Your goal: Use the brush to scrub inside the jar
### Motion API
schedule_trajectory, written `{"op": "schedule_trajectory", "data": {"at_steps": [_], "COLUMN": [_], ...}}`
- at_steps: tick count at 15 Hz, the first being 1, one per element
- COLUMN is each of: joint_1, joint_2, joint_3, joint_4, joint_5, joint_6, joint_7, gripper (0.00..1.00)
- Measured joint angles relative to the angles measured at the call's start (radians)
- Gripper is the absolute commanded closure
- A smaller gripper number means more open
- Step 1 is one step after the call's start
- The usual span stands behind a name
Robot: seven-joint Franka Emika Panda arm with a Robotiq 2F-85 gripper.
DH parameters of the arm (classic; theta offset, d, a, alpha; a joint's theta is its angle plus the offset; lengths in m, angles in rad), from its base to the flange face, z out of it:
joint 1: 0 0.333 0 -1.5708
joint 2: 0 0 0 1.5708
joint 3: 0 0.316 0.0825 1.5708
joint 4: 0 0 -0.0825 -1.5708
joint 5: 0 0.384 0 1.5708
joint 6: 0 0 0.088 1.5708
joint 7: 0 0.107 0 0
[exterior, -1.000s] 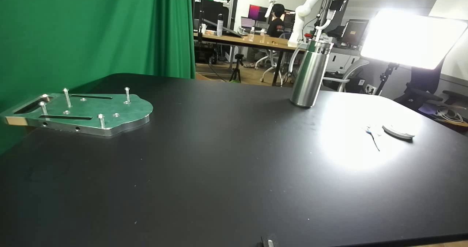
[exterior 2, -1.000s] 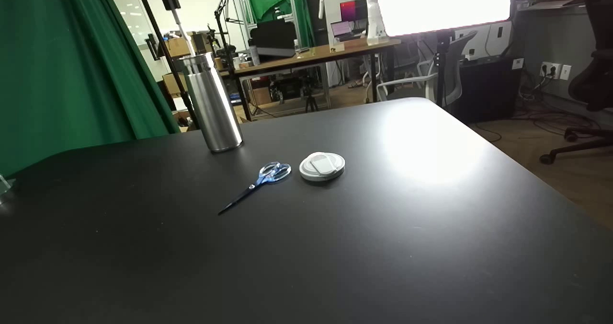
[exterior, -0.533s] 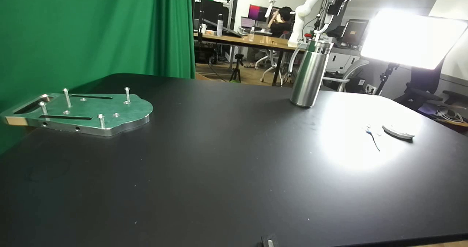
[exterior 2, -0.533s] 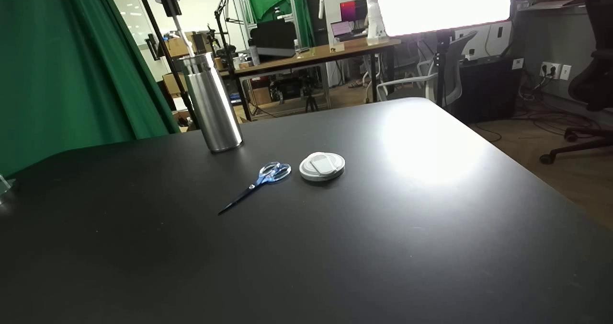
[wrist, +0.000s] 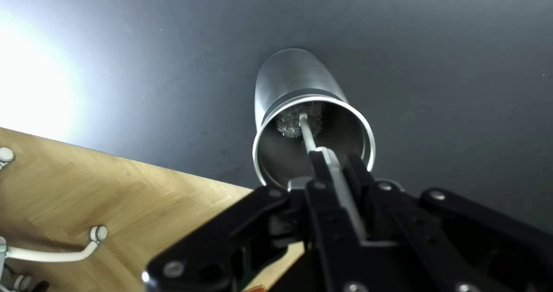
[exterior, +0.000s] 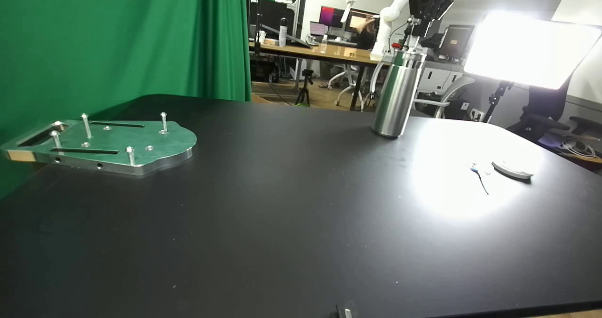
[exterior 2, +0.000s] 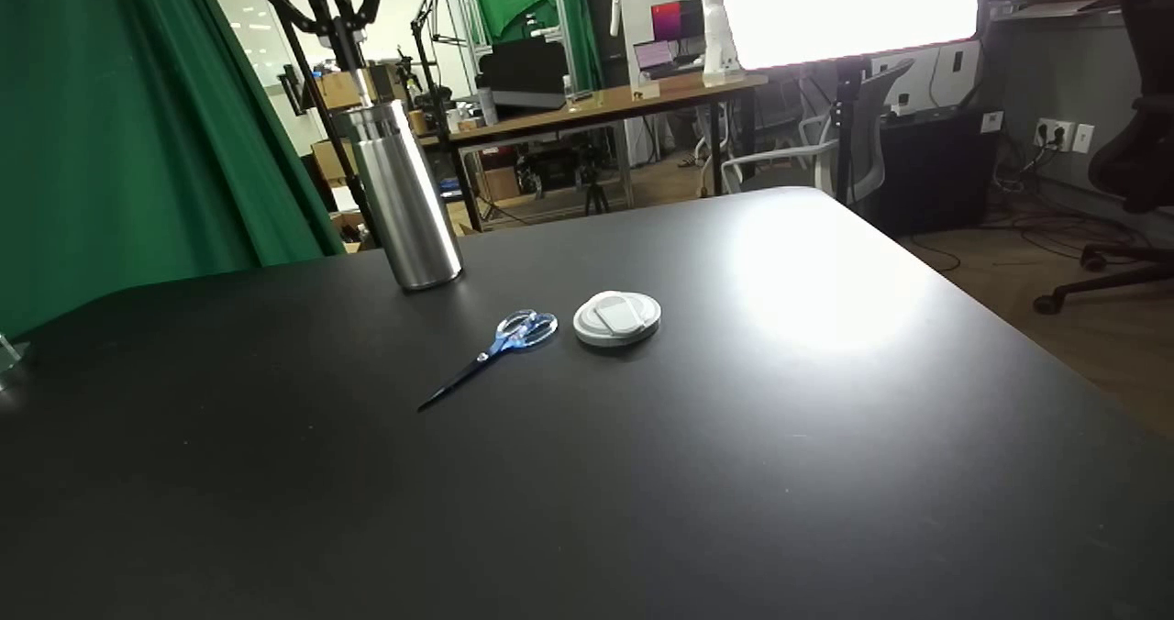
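Wrist view: end effector (wrist: 338, 160) tight on brush (wrist: 307, 134), its head (wrist: 288, 125), hidden elsewhere, inside jar (wrist: 294, 71).

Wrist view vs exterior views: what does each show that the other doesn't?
Wrist view only: the brush head, seen down in the interior of the jar.
Exterior views only: scissors, round white lid, metal plate with pegs, bright light panel.
Both: the brush handle, the jar's outer wall, the gripper and the black table.
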Motion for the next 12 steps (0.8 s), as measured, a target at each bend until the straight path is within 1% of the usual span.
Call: {"op": "schedule_trajectory", "data": {"at_steps": [5,12], "joint_1": [-0.001,-0.004], "joint_2": [0.065,0.078], "joint_3": [0.005,0.006], "joint_4": [0.049,0.071], "joint_5": [0.000,0.000], "joint_6": [0.003,-0.026], "joint_7": [-0.011,-0.018], "gripper": [0.96,0.96]}}
